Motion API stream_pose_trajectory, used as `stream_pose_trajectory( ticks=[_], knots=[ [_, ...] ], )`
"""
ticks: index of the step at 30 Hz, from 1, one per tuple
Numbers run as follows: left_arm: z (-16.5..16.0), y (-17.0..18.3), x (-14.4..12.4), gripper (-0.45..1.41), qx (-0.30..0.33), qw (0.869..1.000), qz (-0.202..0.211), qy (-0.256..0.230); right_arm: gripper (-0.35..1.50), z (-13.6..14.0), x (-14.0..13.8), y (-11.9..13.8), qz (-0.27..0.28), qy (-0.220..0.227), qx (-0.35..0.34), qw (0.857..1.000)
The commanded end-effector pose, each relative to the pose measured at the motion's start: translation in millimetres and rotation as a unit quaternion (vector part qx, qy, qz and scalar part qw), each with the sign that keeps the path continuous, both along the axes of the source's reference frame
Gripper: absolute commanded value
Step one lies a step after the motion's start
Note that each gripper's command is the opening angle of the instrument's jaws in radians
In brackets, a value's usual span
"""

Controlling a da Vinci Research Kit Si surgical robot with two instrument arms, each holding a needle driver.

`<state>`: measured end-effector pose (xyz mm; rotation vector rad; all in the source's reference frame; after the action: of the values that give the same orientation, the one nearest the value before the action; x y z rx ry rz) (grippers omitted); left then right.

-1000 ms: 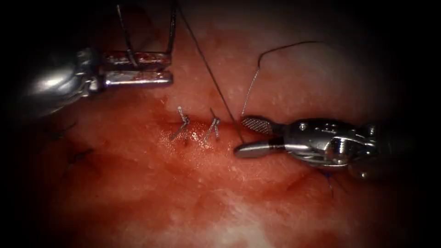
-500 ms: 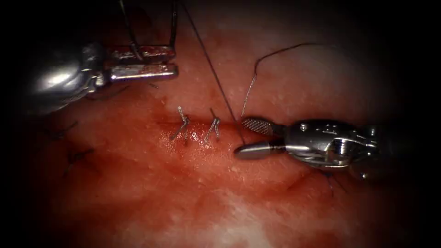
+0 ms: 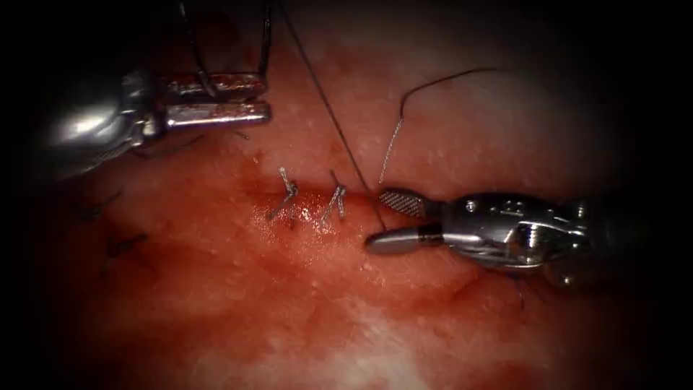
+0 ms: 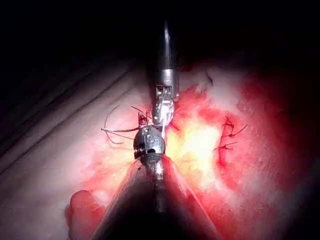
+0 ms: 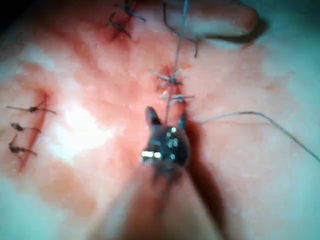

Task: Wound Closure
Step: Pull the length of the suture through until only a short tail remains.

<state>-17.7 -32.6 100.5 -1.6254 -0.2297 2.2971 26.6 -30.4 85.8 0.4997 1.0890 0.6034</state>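
Note:
My left tool (image 3: 268, 99) is at the upper left of the tissue (image 3: 289, 310), its jaws shut on the curved needle. Dark parts of the needle rise from it out of the picture. A taut thread (image 3: 332, 119) slants down to the cut (image 3: 310, 217) and passes between the open jaws of my right tool (image 3: 375, 218), which comes in from the right just right of two knotted stitches (image 3: 289, 191) (image 3: 336, 198). The right tool holds nothing. A loose thread tail (image 3: 393, 141) curls up and to the right. The right wrist view shows the same jaws (image 5: 166, 117) apart around the thread (image 5: 177, 50).
Older stitches sit far left (image 3: 115, 245) and under the right tool's wrist (image 3: 520, 289). Red fluid wets the tissue around the cut. Another row of stitches (image 5: 25, 130) lies off to the side in the right wrist view.
The left tool lifted slightly with its needle. The right tool edged a little left and down along the cut, its jaws still apart around the taut thread.

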Motion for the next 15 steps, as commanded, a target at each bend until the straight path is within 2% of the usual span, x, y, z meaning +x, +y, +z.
stream_pose_trajectory(
  ticks=[1,5,10,11,14,15],
  knots=[
    [0.6,-0.1,-0.5,-0.45,0.000,1.000,0.000,0.000,-0.35,0.5,0.6,-0.7,-0.004,-0.001,-0.001,1.000],
    [0.7,-0.2,-0.7,-0.45,-0.001,1.000,-0.001,0.001,-0.35,0.6,0.6,-0.9,-0.021,-0.015,-0.011,1.000],
    [1.3,-0.9,-1.0,-0.45,-0.005,1.000,0.000,0.001,-0.35,-0.5,0.5,-1.5,-0.031,-0.025,-0.011,0.999],
    [2.2,-1.8,-0.9,-0.45,-0.010,1.000,0.002,0.001,-0.35,-2.1,1.1,-2.2,-0.041,-0.027,-0.004,0.999],
    [3.1,-2.4,-0.8,-0.45,-0.015,1.000,0.005,0.000,-0.35,-3.2,1.8,-3.1,-0.054,-0.026,0.002,0.998],
    [3.8,-2.8,-0.8,-0.45,-0.021,1.000,0.009,0.002,-0.35,-4.7,2.6,-4.3,-0.070,-0.018,0.009,0.997]
  ],
)
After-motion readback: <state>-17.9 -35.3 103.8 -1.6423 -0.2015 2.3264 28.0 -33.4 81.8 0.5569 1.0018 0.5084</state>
